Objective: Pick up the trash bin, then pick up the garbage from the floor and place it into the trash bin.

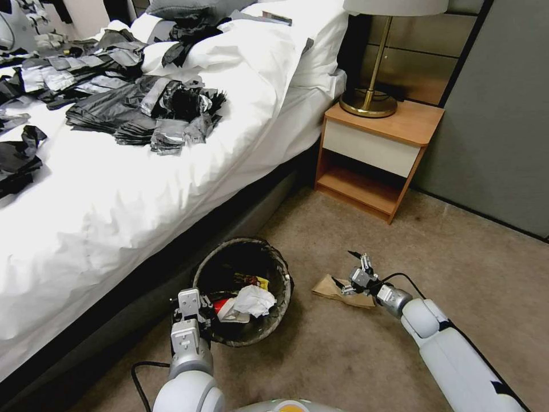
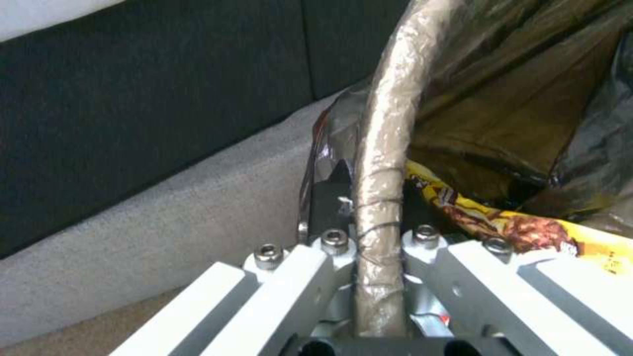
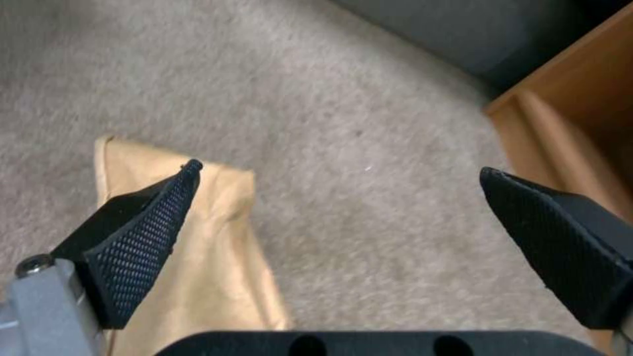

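Observation:
The trash bin (image 1: pixel 246 243) is held up over the carpet beside the bed, lined with a dark bag. Inside it lie a white tissue (image 1: pixel 254 300), a yellow wrapper (image 1: pixel 255 281) and a red-and-white wrapper (image 1: pixel 220 303). My left gripper (image 1: pixel 200 312) is shut on the bin's near rim; in the left wrist view the bag-covered rim (image 2: pixel 383 163) runs between its fingers (image 2: pixel 373 198), with the yellow wrapper (image 2: pixel 514 225) just behind. My right gripper (image 1: pixel 357 274) hangs open over a tan paper bag (image 1: pixel 334 289) on the floor. One of its pads (image 3: pixel 142 237) overlaps the tan bag (image 3: pixel 211 257).
The bed (image 1: pixel 143 189) with its white duvet runs along the left, strewn with black and grey plastic sheets (image 1: pixel 131 109). A wooden nightstand (image 1: pixel 374 154) with a brass lamp (image 1: pixel 369 100) stands ahead, close to my right gripper. Open carpet (image 1: pixel 457 252) lies to the right.

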### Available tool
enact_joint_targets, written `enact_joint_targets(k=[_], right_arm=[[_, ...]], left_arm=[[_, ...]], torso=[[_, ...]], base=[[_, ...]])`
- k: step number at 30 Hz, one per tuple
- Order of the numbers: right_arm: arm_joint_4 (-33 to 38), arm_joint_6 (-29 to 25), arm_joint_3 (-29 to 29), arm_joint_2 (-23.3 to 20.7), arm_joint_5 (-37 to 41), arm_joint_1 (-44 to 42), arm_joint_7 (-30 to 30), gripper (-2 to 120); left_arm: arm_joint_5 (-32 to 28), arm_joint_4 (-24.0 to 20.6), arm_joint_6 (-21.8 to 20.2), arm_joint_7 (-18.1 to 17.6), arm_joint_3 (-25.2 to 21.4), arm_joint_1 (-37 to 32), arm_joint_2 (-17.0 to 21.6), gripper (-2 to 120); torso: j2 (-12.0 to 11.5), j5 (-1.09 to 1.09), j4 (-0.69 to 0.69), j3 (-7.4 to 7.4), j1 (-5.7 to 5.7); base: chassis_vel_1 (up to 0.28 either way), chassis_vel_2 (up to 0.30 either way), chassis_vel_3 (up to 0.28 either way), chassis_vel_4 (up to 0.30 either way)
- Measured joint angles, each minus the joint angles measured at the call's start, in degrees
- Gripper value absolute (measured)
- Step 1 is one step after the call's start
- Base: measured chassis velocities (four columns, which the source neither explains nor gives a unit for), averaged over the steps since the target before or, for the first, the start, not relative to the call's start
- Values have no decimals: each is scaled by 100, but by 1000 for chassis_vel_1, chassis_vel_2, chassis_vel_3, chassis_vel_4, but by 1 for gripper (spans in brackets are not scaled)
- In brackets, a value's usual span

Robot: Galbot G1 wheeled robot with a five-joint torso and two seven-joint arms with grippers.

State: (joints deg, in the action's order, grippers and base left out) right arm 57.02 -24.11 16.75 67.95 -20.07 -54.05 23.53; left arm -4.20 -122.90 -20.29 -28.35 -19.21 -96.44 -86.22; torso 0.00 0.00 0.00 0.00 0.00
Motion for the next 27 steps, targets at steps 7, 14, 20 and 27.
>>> enact_joint_targets(k=[7, 14, 20, 27], right_arm=[[-563, -149, 24, 186, -142, 215, 57, 100], [-828, -182, 36, 292, -39, 295, 72, 100], [-1105, -70, 28, 410, 321, 279, 113, 100], [-1434, 28, 56, 524, 678, 191, 176, 99]], left_arm=[[10, 8, -7, -2, 2, -4, -3, 0], [17, 18, -11, -4, 8, 3, -9, 0], [27, 21, -12, -5, 17, -6, -24, 0], [28, 16, -12, -8, 11, -12, -17, 0]], torso=[[0, 0, 0, 0, 0], [0, 0, 0, 0, 0], [0, 0, 0, 0, 0], [0, -1, -1, -1, 0]], base=[[0, 0, 0, 0], [0, 0, 0, 0], [0, 0, 0, 0], [0, 0, 0, 0]])
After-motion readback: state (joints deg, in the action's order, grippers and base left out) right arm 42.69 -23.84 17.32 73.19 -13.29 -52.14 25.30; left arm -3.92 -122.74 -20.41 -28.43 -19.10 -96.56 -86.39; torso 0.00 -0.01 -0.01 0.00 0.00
